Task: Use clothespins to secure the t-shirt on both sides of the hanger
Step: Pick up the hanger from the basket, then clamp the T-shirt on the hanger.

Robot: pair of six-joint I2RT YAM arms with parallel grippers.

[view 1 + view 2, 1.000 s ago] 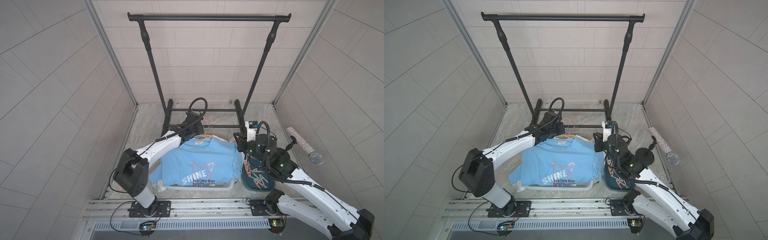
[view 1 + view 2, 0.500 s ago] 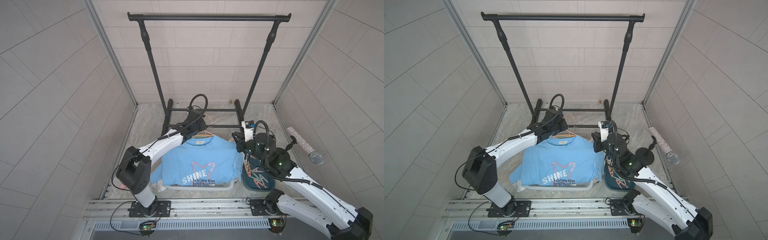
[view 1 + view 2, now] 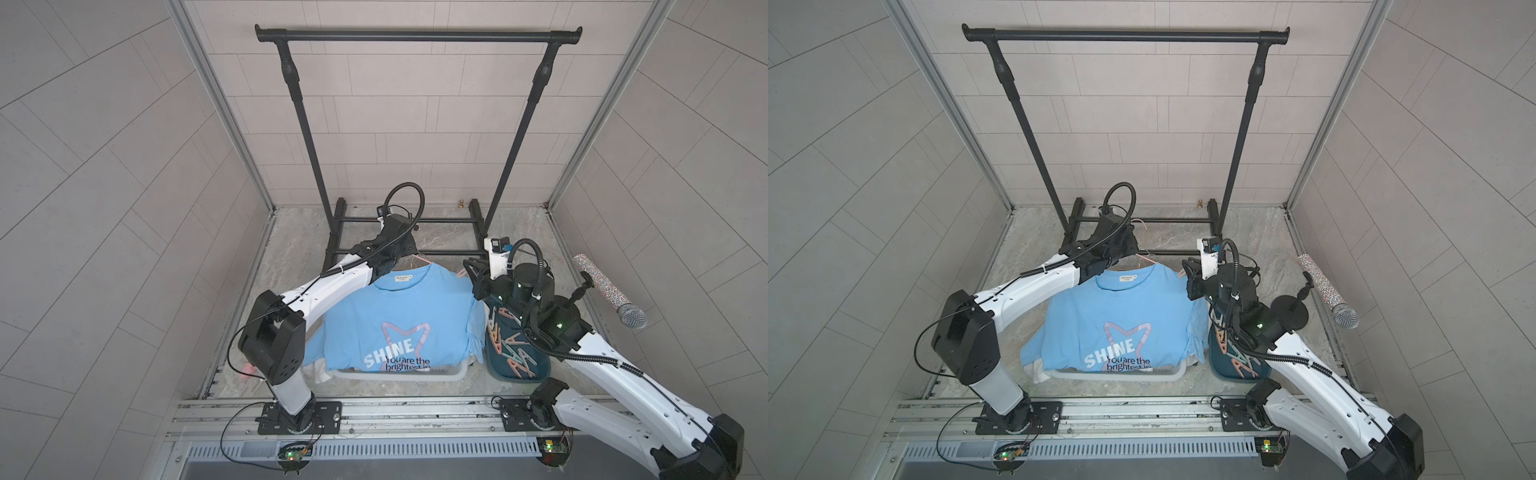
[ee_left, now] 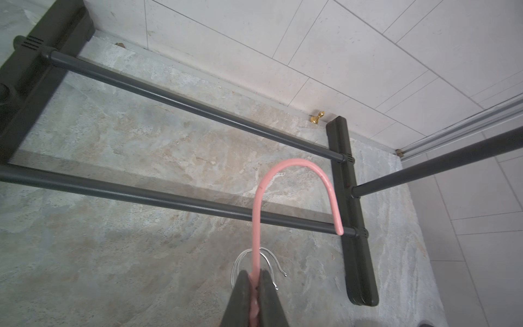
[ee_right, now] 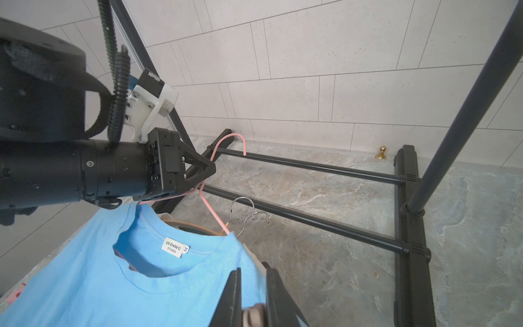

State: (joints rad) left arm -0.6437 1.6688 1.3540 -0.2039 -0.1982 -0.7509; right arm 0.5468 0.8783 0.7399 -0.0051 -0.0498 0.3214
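Note:
A light-blue t-shirt [image 3: 395, 324] [image 3: 1121, 324] hangs on a pink hanger whose hook [image 4: 263, 198] [image 5: 215, 218] sticks up behind the collar. My left gripper [image 4: 254, 272] [image 3: 409, 258] is shut on the hook's stem and holds it off the floor. At the shirt's right shoulder my right gripper [image 5: 252, 269] [image 3: 469, 270] is shut on a pale peach clothespin [image 5: 252, 314] [image 3: 461, 273], with the blue shoulder fabric [image 5: 113, 283] lying against its fingers. Several more clothespins [image 3: 515, 353] lie in a dark teal bin [image 3: 519, 377] under the right arm.
A black garment rack [image 3: 415, 35] stands at the back, its floor bars [image 4: 198, 109] just beyond the hook. Metal hanger hooks [image 5: 246, 209] stick up from the pile under the shirt. The shirt drapes over a white basket rim [image 3: 399, 376]. A glittery microphone [image 3: 606, 291] stands at the right.
My left gripper has lifted the hanger hook up and back toward the rack, raising the collar. The right gripper has followed the shoulder upward, still shut.

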